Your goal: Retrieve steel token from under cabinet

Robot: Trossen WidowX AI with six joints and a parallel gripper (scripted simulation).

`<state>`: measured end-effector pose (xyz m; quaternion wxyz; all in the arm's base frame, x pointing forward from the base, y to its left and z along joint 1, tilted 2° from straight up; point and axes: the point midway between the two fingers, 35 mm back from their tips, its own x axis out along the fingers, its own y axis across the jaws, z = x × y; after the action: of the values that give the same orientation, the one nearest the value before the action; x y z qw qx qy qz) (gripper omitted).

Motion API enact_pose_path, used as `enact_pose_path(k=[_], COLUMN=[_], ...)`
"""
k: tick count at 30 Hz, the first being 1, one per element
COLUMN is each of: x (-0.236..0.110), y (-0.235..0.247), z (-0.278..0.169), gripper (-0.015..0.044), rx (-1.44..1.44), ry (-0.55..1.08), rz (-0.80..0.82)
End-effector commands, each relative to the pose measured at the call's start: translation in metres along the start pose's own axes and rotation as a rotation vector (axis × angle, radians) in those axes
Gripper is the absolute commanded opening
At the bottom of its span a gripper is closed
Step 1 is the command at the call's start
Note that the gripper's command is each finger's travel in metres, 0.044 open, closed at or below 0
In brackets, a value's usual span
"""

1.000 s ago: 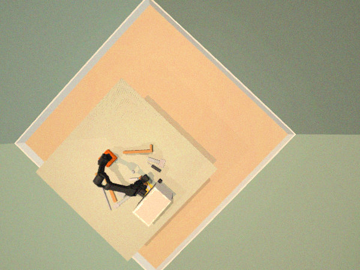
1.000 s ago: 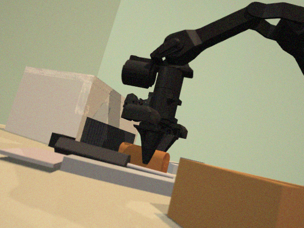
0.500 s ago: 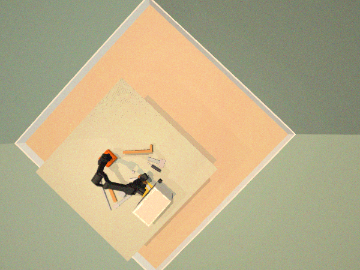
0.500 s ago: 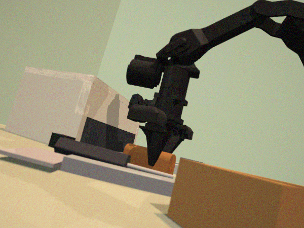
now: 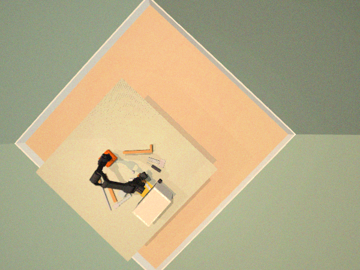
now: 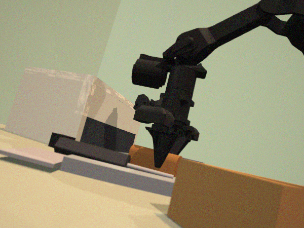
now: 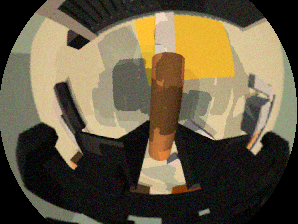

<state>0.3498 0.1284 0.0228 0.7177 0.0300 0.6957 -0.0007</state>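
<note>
Brown rod (image 7: 165, 106) is clenched in the tool (image 6: 162, 152) and should be kept low and level toward the cabinet (image 6: 50, 101) slots, as the token cannot be seen.

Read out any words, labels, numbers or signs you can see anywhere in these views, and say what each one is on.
None can be read: no text, number or sign shows on the cabinet, the yellow area, the orange rod in the pincer, or the other tools on the table.
</note>
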Motion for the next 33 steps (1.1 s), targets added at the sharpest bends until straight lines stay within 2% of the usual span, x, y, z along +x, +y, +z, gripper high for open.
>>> enact_pose_path(k=[1, 33], x=[0.001, 0.001], y=[0.0, 0.001], z=[-0.006, -0.041], gripper=[0.0, 0.0], rx=[0.005, 0.005], ry=[0.004, 0.007], rz=[-0.001, -0.001])
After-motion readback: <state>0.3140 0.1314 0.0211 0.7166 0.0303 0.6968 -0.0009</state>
